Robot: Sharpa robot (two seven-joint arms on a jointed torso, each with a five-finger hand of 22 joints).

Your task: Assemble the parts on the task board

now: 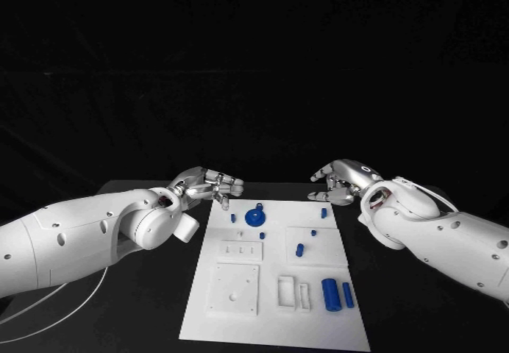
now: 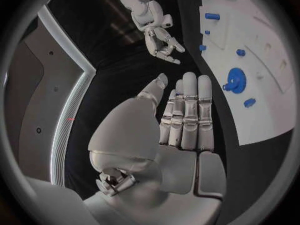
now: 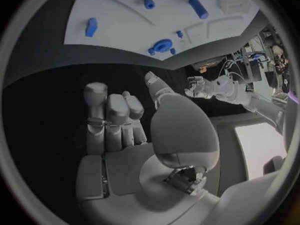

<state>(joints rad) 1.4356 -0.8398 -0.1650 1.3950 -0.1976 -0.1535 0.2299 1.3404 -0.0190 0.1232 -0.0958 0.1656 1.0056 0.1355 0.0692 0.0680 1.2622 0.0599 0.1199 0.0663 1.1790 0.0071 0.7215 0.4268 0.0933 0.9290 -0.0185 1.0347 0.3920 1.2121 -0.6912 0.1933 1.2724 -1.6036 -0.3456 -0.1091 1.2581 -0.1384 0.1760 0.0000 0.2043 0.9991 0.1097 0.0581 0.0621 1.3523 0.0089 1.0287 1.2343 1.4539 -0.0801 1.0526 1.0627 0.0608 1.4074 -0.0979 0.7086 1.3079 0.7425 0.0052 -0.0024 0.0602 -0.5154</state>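
Observation:
The white task board (image 1: pixel 212 323) lies in the middle of the table. A round blue disc with a knob (image 1: pixel 256 216) sits near its far edge, with small blue pegs (image 1: pixel 324 212) around it. Two blue cylinders (image 1: pixel 332 294) lie side by side near the front right. My left hand (image 1: pixel 207 184) hovers off the board's far left corner, fingers partly curled and holding nothing (image 2: pixel 184 115). My right hand (image 1: pixel 341 182) hovers off the far right corner, thumb apart from its fingers, nothing in it (image 3: pixel 115 115). The disc (image 2: pixel 234 80) (image 3: pixel 164 45) also appears in both wrist views.
Raised white plates with slots and holes (image 1: pixel 235 288) take up the board's left and middle. A white cable (image 1: pixel 64 312) loops on the black table at the front left. Bare table lies on both sides of the board.

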